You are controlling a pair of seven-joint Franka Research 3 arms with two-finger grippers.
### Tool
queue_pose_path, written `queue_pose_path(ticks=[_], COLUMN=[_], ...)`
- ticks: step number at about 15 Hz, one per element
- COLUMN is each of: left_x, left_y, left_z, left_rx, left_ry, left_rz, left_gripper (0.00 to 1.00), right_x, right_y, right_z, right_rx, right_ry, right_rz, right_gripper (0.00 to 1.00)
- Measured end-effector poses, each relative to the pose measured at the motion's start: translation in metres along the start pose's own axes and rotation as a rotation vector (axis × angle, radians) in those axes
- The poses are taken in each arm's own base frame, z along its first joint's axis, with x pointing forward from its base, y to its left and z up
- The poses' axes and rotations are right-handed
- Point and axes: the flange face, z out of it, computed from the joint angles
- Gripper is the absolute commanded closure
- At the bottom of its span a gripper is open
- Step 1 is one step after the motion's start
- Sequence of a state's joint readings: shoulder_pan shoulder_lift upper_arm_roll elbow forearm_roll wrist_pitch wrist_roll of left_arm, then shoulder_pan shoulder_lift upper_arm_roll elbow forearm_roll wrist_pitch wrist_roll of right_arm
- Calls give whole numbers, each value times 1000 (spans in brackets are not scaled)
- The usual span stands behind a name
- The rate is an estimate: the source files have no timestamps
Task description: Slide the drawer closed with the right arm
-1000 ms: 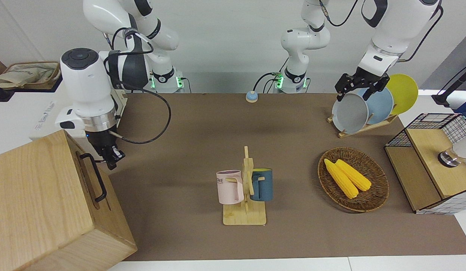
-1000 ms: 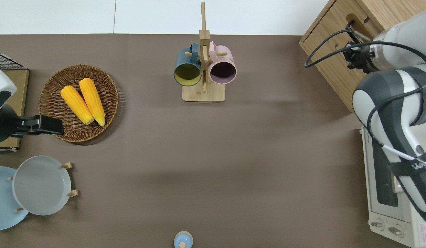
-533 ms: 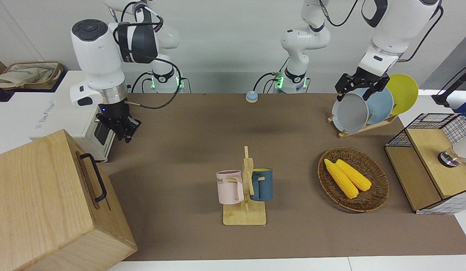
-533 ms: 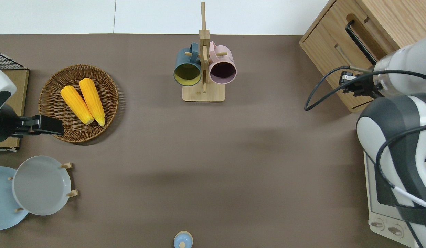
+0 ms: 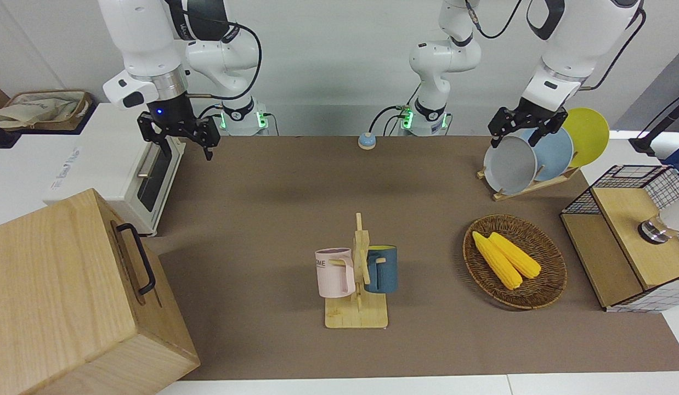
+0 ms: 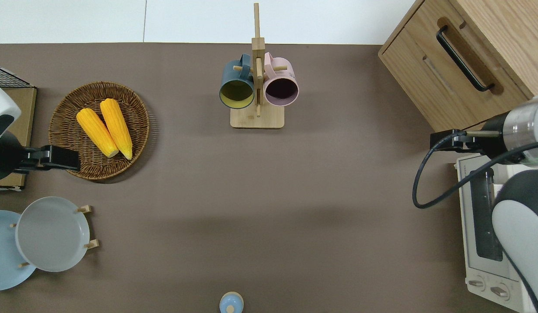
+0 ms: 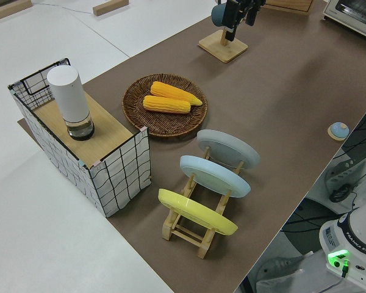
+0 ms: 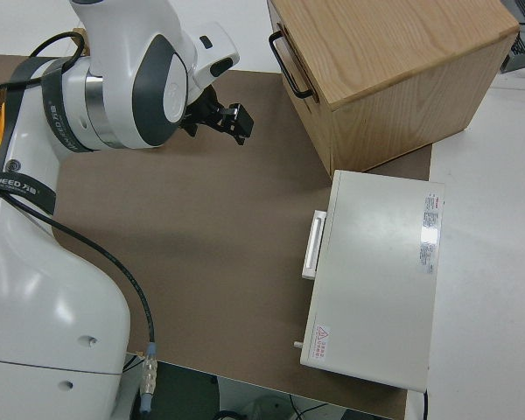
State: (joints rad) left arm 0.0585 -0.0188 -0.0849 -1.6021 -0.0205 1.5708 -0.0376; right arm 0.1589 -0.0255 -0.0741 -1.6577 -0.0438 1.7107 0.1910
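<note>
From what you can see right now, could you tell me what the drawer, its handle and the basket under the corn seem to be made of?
The drawer looks like pale unpainted wood with a matte finish: grain lines run across its front. Its handle seems to be black metal, thin, smooth and evenly dark, though painted plastic is possible. The basket looks like woven brown wicker or rattan, with coiled strands showing around the rim.

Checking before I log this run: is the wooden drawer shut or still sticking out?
Shut: the drawer front sits flush with the cabinet face, and the right hand is away from it.
</note>
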Motion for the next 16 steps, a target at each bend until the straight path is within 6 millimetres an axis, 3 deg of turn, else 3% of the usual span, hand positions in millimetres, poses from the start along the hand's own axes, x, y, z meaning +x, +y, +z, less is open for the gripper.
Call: queue_pose_path(ticks=[4, 8, 13, 16], left_x=[0, 0, 0, 0], left_y=[0, 0, 0, 0], left_z=[0, 0, 0, 0], left_rx=[0, 0, 0, 0], left_ry=[0, 0, 0, 0], left_rz=[0, 0, 0, 0], left_gripper=[2, 2, 5, 2], right_x=[-23, -22, -22, -24], right_y=[-8, 5, 0, 0], right_z=[-4, -5, -12, -30], right_rx=[46, 79, 76, 72], right_ry=[-14, -17, -2, -1], right_rz=[-43, -20, -27, -29], right_gripper=[13, 13, 13, 13])
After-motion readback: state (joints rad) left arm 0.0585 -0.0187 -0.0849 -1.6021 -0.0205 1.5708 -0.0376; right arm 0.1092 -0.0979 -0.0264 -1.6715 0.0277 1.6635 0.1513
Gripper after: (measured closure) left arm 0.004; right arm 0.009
